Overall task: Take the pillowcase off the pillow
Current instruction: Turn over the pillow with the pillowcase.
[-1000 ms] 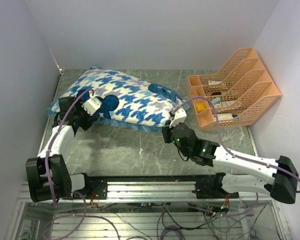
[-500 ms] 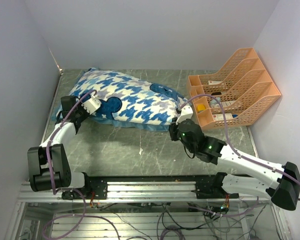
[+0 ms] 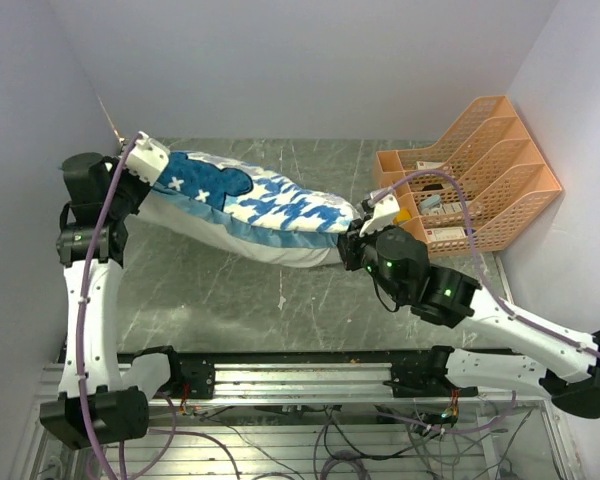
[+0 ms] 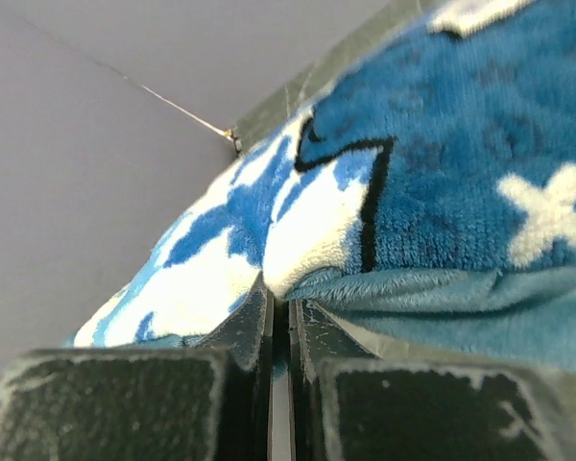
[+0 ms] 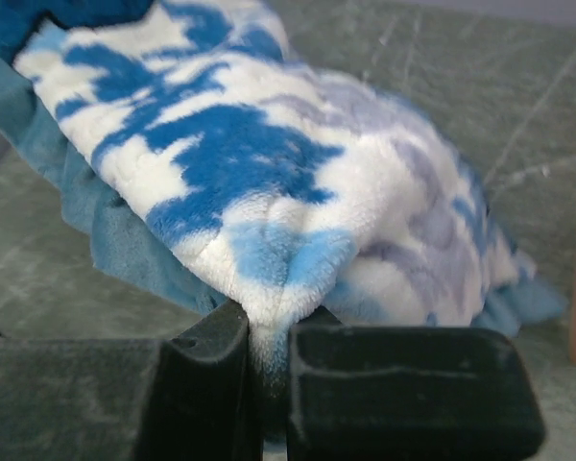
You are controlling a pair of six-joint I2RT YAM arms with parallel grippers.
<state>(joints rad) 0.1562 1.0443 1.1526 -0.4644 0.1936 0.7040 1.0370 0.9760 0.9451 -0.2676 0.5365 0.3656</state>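
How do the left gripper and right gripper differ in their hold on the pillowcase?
The left gripper pinches the dark blue bear-print end by the far left corner; the right gripper pinches the houndstooth end beside the orange rack. The left arm stands tall, the right arm is raised too. Both are shut on the pillowcase.

Pillowcase (image 3: 270, 205): plush blue-and-white houndstooth, its checks paling to lavender-blue toward the right end. At its left end, a dark blue bear shape (image 3: 215, 180), outlined in black and marked with white crosses. Along its near edge, a teal ruffle (image 3: 245, 228) with a white band below. Beneath the pillowcase, the table (image 3: 230, 300): grey-green, veined like marble. Right of the pillowcase, a file rack (image 3: 480, 190): orange mesh. Left arm (image 3: 83, 300) and right arm (image 3: 520, 325): white with black joints.
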